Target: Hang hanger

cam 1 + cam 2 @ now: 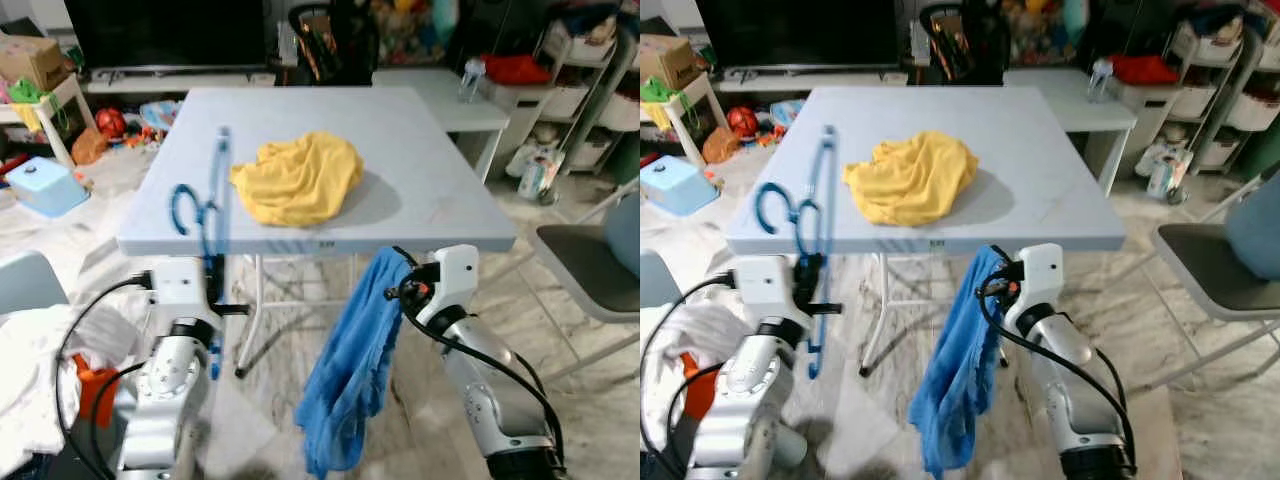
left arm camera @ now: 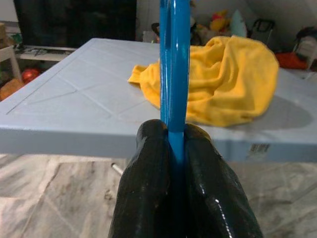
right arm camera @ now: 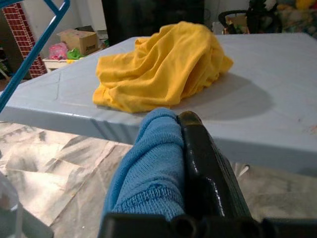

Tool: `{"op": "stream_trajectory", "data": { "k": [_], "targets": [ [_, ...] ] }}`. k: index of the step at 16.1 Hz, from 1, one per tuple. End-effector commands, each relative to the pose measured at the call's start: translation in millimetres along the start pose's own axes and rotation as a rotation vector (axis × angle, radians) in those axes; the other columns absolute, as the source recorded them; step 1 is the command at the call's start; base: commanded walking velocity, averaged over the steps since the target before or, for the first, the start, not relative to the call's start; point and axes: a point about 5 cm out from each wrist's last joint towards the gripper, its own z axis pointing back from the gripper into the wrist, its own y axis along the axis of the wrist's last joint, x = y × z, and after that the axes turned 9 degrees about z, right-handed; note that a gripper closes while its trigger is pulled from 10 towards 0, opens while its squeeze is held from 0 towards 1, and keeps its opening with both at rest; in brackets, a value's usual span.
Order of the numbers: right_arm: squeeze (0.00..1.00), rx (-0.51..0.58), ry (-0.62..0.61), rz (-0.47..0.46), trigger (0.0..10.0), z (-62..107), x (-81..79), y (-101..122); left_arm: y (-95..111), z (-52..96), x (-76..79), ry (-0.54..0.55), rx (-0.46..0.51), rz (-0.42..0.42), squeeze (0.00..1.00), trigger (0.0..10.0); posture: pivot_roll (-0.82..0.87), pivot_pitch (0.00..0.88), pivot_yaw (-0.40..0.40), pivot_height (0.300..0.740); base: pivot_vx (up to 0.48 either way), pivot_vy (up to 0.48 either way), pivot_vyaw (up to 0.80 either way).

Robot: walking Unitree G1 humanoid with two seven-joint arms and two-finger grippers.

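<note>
Blue cloth [image 1: 350, 370] hides most of the right hand [image 3: 181, 163], which pinches it below the table [image 1: 420, 150] edge. Left hand [image 2: 176, 148] clamps the blue hanger [image 1: 205, 215] at lower left, upright, its hook curling leftward over the table beside a yellow shirt [image 1: 298, 178].

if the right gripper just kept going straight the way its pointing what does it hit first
Most likely the near edge of the table, which lies straight ahead of the right gripper holding the blue cloth. If it cleared the edge, the yellow cloth comes next. Height is hard to judge.
</note>
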Motion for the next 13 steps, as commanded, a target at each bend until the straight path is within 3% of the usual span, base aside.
{"op": "stream_trajectory", "data": {
  "k": [1,13],
  "targets": [
    [0.0,0.058,-0.008,0.019,10.0,-3.3,1.5,13.1,12.2,-2.9,1.6,-0.015,0.045,-0.006,0.0,10.0,-0.03,0.0,-0.017,0.74,0.469,0.0,0.0],
    [0.0,0.126,-0.019,0.046,10.0,-14.7,4.7,30.8,32.1,-11.3,11.5,-0.041,0.101,-0.029,0.0,10.0,-0.03,0.0,-0.017,0.74,0.468,0.0,0.0]
  ]
}}
